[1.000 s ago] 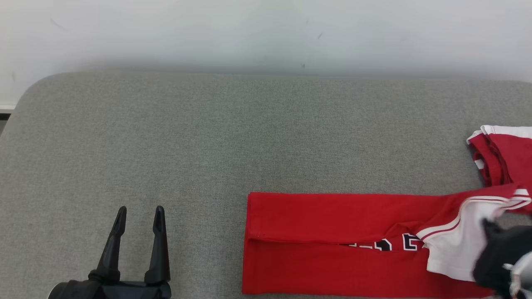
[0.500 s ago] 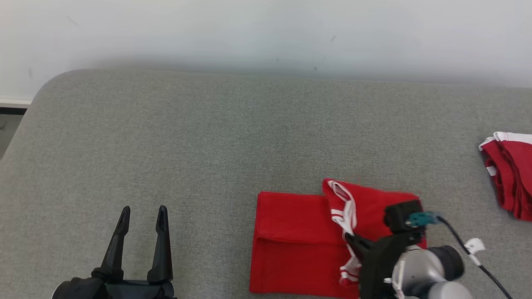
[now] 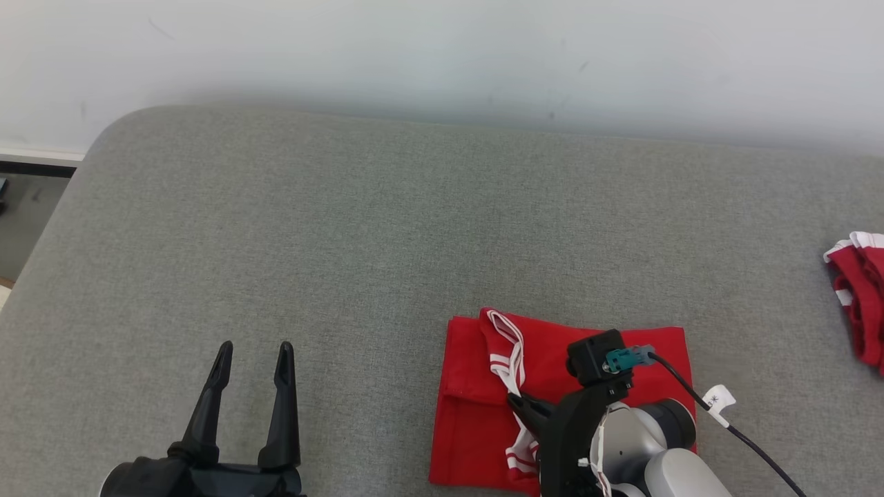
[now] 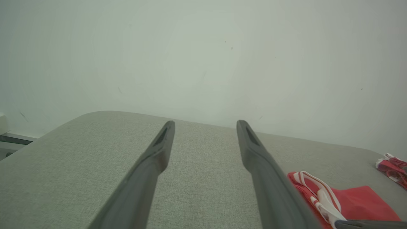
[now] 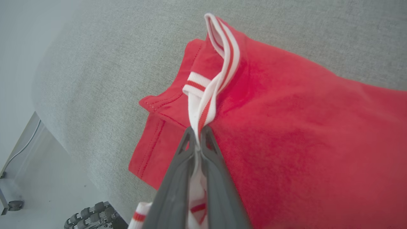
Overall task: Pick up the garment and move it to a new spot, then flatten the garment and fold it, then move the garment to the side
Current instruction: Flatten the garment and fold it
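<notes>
The garment [image 3: 476,414] is a red shirt with white-and-red striped trim, lying doubled over on the grey padded table [image 3: 331,235] at the near right. My right gripper [image 3: 516,400] is over it, shut on the striped trim [image 5: 203,105], which it holds pinched up from the red cloth [image 5: 302,133]. In the left wrist view the garment [image 4: 359,203] lies low on the right. My left gripper [image 3: 252,352] stands open near the front edge, well to the left of the garment, with nothing between its fingers [image 4: 160,149].
A second bunched red-and-white cloth [image 3: 856,304] lies at the table's far right edge, also seen as a cloth [image 4: 391,163] from the left wrist. A white wall stands behind the table. The table's rounded left edge drops to the floor [image 3: 27,207].
My right gripper has carried the garment's trimmed end leftward over the rest, doubling the long strip into a short stack. The head camera has turned left. The left gripper stays open.
</notes>
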`<state>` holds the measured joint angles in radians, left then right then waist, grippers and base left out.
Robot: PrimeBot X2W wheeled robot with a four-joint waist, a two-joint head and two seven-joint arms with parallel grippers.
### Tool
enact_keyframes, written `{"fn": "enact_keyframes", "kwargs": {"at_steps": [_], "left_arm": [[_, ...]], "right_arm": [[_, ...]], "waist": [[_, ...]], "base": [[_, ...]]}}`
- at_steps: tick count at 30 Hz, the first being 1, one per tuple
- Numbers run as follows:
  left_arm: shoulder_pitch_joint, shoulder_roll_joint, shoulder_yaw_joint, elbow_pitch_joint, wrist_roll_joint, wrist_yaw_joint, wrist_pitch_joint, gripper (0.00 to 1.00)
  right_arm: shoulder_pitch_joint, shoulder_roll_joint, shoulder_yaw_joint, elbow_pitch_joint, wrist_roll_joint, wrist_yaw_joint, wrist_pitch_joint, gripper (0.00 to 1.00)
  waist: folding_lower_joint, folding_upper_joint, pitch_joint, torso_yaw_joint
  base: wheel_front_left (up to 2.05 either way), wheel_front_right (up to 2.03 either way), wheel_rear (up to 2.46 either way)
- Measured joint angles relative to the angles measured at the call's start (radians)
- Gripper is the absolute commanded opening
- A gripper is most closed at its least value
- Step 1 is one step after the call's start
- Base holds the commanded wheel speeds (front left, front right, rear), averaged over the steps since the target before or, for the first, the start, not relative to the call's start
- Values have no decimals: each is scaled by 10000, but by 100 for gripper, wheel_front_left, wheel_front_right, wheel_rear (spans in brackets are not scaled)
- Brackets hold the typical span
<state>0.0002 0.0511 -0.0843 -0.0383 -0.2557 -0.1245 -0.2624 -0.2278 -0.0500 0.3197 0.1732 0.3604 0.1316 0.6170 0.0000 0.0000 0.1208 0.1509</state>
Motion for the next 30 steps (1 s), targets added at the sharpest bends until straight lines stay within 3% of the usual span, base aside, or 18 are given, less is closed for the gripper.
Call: {"fn": "enact_keyframes", "kwargs": {"at_steps": [18,19,20,21,30], "left_arm": [[162,2,-84,29,8,-44,0,100],[162,0,-96,29,8,-46,0,100],[163,0,-109,29,8,-46,0,100],[163,0,-117,29,8,-46,0,100],[161,0,-75,25,10,-44,0,100]], "right_arm": [[-929,-4,709,1996,729,0,-938,0],[-970,-4,715,2061,752,0,-1018,16],[-1011,-4,706,2113,809,0,-1145,81],[-1040,0,681,2194,892,0,-1225,100],[-1511,4,616,2297,2000,0,-2318,100]], "waist": [[0,0,-162,406],[0,0,-161,417],[0,0,-160,427],[0,0,-159,435],[0,0,-165,388]], "base": [[0,0,0],[0,0,0],[0,0,0],[0,0,0],[0,0,0]]}}
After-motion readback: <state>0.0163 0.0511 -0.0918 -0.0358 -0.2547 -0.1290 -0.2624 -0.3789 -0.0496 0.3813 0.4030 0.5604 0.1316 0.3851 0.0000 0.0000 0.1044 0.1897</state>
